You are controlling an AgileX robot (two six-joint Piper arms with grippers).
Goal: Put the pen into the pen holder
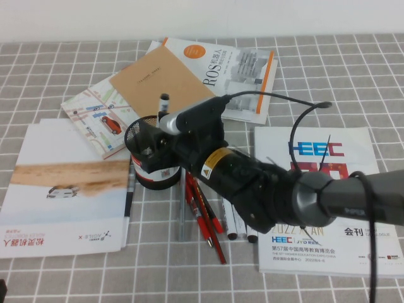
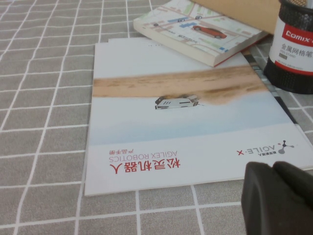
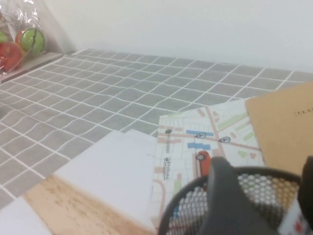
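The pen [image 1: 163, 107], with a white barrel and a black cap, stands upright in the pen holder [image 1: 148, 158], cap above the rim. The holder is a black mesh cup with a red-and-white label, seen also in the left wrist view [image 2: 293, 49] and the right wrist view [image 3: 190, 210]. My right gripper [image 1: 163, 136] is over the holder's rim beside the pen. In the right wrist view the gripper [image 3: 264, 171] has its fingers wide apart over the cup. My left gripper [image 2: 266, 169] is shut and empty, low over the table by a brochure's corner.
Red pens [image 1: 205, 214], a slim grey pen [image 1: 182, 214] and white markers [image 1: 237, 224] lie in front of the holder. An AgileX brochure [image 1: 63, 183], a map book [image 1: 98, 117], a brown notebook [image 1: 161, 79], a ROS book [image 1: 240, 69] and a HEEC magazine [image 1: 328, 202] surround it.
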